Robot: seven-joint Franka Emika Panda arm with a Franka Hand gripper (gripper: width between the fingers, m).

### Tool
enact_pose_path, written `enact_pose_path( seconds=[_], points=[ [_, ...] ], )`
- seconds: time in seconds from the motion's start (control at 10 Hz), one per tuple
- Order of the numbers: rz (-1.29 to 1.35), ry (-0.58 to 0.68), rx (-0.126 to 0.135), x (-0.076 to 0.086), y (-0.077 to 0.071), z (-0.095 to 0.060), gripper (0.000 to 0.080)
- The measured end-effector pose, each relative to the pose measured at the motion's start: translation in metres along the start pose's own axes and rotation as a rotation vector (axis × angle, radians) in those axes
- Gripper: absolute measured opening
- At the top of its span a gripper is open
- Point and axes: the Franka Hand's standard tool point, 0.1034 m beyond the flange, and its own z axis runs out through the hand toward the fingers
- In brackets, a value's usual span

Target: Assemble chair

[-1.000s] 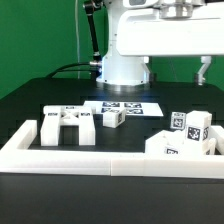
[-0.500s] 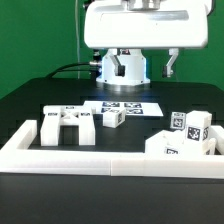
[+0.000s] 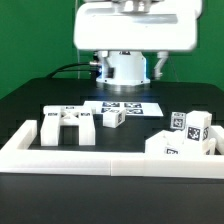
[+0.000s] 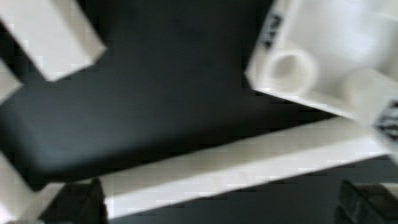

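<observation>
Nearest the camera: white border wall (image 3: 100, 160), running across the front and up both sides of the black table (image 3: 30, 100).

Chair parts are unassembled, all on the table inside the wall:
- bracket piece (image 3: 68, 126) on the exterior view's left, just behind the front wall, tagged on top
- small block (image 3: 113, 118) near centre, apart from the bracket piece
- cluster (image 3: 185, 135) of tagged pieces on the exterior view's right, against the wall corner

Behind the block: marker board (image 3: 128, 106), flat on the table.

Farthest: arm base (image 3: 122, 68).

Gripper (image 3: 128, 62) hangs high above the table, well clear of all parts. Fingers (image 3: 160, 66) spread wide, nothing between them.

Wrist view blurred: white pieces, wall strip and black table only.
</observation>
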Motion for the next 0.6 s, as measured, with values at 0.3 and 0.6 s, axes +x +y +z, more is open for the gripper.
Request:
enact_pose_path(
  seconds=[0.3,0.6],
  points=[
    [0.046,-0.036,-0.019,-0.015,0.04,0.016,0.0649],
    [0.044,-0.038,-0.018,-0.017,0.041,0.018,0.0649]
  ],
)
